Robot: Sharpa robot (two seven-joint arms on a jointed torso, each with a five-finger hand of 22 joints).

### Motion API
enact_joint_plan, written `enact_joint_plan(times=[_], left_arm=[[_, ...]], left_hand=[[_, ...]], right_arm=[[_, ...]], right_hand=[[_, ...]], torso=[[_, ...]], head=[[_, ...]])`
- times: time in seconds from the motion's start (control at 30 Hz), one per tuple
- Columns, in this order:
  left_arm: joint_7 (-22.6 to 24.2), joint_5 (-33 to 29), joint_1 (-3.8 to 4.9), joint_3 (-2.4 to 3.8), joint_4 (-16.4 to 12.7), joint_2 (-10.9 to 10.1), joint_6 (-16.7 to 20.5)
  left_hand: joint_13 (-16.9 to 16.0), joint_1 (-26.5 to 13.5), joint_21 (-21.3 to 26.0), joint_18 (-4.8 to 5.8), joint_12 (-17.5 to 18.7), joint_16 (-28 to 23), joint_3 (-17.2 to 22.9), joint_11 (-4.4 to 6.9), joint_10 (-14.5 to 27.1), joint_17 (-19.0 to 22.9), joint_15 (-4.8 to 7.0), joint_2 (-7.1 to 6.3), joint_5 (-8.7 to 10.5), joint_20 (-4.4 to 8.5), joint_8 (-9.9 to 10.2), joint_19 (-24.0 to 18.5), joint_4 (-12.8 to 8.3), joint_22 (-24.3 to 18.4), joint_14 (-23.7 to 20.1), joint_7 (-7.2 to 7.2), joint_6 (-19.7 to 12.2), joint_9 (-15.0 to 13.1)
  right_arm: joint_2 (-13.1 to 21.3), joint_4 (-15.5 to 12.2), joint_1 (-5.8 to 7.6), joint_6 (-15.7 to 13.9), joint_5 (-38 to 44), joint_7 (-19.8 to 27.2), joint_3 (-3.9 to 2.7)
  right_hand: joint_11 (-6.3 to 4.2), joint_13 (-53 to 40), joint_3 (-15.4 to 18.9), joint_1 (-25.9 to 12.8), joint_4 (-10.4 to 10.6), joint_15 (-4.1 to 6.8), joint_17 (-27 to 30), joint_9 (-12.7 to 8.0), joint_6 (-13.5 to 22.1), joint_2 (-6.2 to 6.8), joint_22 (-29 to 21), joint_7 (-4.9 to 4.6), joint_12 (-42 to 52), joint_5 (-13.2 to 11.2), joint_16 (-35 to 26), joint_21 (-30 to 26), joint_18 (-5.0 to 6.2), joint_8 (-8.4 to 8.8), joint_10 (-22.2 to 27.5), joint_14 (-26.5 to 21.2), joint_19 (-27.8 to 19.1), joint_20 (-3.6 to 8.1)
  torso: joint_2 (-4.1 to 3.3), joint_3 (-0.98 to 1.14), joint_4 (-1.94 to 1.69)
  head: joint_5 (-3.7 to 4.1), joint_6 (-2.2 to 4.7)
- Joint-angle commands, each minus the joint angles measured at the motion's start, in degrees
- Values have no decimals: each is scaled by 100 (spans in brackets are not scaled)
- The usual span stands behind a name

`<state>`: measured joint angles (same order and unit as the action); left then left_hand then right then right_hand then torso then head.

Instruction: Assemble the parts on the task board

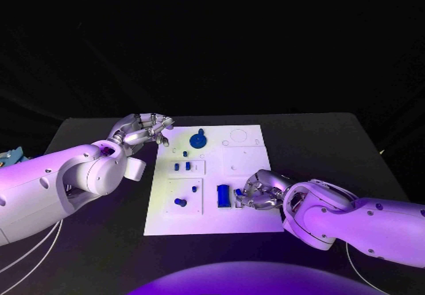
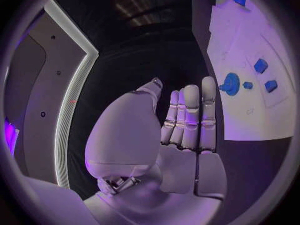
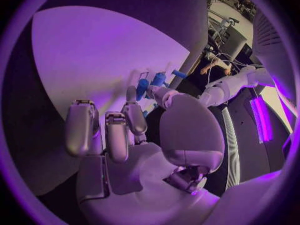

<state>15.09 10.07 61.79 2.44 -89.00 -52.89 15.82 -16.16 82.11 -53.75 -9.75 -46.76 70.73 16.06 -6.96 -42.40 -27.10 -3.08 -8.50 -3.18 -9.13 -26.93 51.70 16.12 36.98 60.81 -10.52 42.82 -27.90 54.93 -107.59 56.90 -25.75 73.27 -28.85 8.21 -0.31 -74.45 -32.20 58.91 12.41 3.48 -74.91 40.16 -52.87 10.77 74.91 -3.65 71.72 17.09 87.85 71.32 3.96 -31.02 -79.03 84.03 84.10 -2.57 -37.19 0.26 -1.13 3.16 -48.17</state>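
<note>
The white task board (image 1: 232, 218) lies mid-table. On it are a blue gear (image 1: 199, 141), two small blue pegs (image 1: 182, 166), a blue knob (image 1: 180, 201) and an upright blue block (image 1: 223, 195). My right hand (image 1: 258, 190) rests on the board's near right part, just right of the block. Its thumb and a finger pinch a small blue part (image 3: 142, 88) down at the board. My left hand (image 1: 142, 130) hovers off the board's far left corner and holds nothing; its fingers (image 2: 190, 116) are partly curled and close together. The gear (image 2: 231, 83) lies to the right of them.
The black table (image 1: 319, 141) runs wide on the board's right side. The left forearm (image 1: 62, 184) covers the table left of the board. An empty round recess (image 1: 239, 135) marks the board's far right corner.
</note>
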Motion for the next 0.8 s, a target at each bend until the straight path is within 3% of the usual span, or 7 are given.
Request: enact_joint_plan(times=[0.03, 0.13, 0.33, 0.47, 0.53, 0.57, 0.8], left_arm=[[28, -20, 4, 3, -16, 3, -83], [24, -20, 5, 3, -17, 0, -81], [20, -20, 5, 3, -19, -3, -81], [19, -20, 5, 3, -17, -2, -81], [19, -20, 5, 3, -17, -1, -82], [18, -20, 5, 3, -16, -1, -81], [16, -20, 5, 3, -10, -1, -76]], left_hand=[[5, -26, 38, -79, -31, 19, 7, -13, 25, 5, -17, 27, 7, 12, 14, 40, 12, -5, 0, -4, -31, 5], [5, -26, 38, -79, -31, 19, 7, -13, 25, 5, -17, 27, 7, 12, 14, 40, 12, -5, 0, -4, -31, 5], [9, -26, 40, -80, -34, 23, 7, -13, 26, 6, -17, 28, 7, 12, 13, 43, 12, -6, 2, -4, -31, 10], [9, -26, 40, -80, -34, 23, 7, -13, 26, 6, -17, 28, 7, 12, 13, 43, 12, -6, 2, -4, -31, 10], [9, -26, 40, -80, -34, 23, 7, -13, 26, 6, -17, 28, 7, 12, 13, 43, 12, -6, 2, -4, -31, 10], [9, -26, 40, -80, -34, 23, 7, -13, 26, 6, -17, 28, 7, 12, 13, 43, 12, -6, 2, -4, -31, 10], [9, -26, 40, -80, -34, 23, 7, -13, 26, 6, -17, 28, 7, 12, 13, 43, 12, -6, 2, -4, -31, 10]], right_arm=[[-16, 10, -7, 142, 0, 39, 0], [-29, 18, -7, 170, 0, 34, 0], [-46, 47, -7, 235, 0, 5, 0], [-62, 72, -7, 237, 0, -5, 0], [-67, 76, -7, 229, 0, 1, 0], [-70, 74, -7, 225, 2, 8, 0], [-55, 47, -7, 202, 58, 37, 0]], right_hand=[[16, -6, 75, -68, 38, 31, -909, -10, -16, 3, 1063, -43, 22, 32, 16, 0, -62, 37, -38, 478, 79, 19], [12, -20, 255, -75, 116, 34, -909, -17, -34, 7, 1062, -37, 31, 164, 16, -5, -62, 55, -45, 478, 78, 21], [16, -12, 381, -96, 184, 32, -896, -23, -41, 15, 1057, -42, 16, 157, 11, -23, -59, 70, -36, 475, 73, 21], [19, -13, 701, -202, 392, 28, -882, -32, -54, 53, 1053, -42, 8, 35, 5, -42, -56, 97, -33, 472, 67, 18], [11, -16, 959, -307, 427, 33, -875, -35, -59, 10, 1048, -32, 3, -331, 2, -65, -52, 115, -30, 470, 62, 21], [10, -17, 1017, -322, 429, 35, -874, -35, -60, 3, 1047, -31, 2, -388, 1, -68, -52, 119, -30, 470, 61, 21], [9, -34, 1042, -325, 428, 35, -867, -35, -62, 1, 1048, -29, 21, -405, -1, -67, -52, 119, -42, 469, 61, 22]], torso=[[-5, 1, -1], [-7, 2, 0], [-2, 0, 1], [-5, 3, 2], [-5, 4, 2], [-5, 5, 0], [-6, 6, 4]], head=[[4, 2], [2, -9], [-4, -15], [-1, -18], [0, -17], [4, -22], [-2, -26]])
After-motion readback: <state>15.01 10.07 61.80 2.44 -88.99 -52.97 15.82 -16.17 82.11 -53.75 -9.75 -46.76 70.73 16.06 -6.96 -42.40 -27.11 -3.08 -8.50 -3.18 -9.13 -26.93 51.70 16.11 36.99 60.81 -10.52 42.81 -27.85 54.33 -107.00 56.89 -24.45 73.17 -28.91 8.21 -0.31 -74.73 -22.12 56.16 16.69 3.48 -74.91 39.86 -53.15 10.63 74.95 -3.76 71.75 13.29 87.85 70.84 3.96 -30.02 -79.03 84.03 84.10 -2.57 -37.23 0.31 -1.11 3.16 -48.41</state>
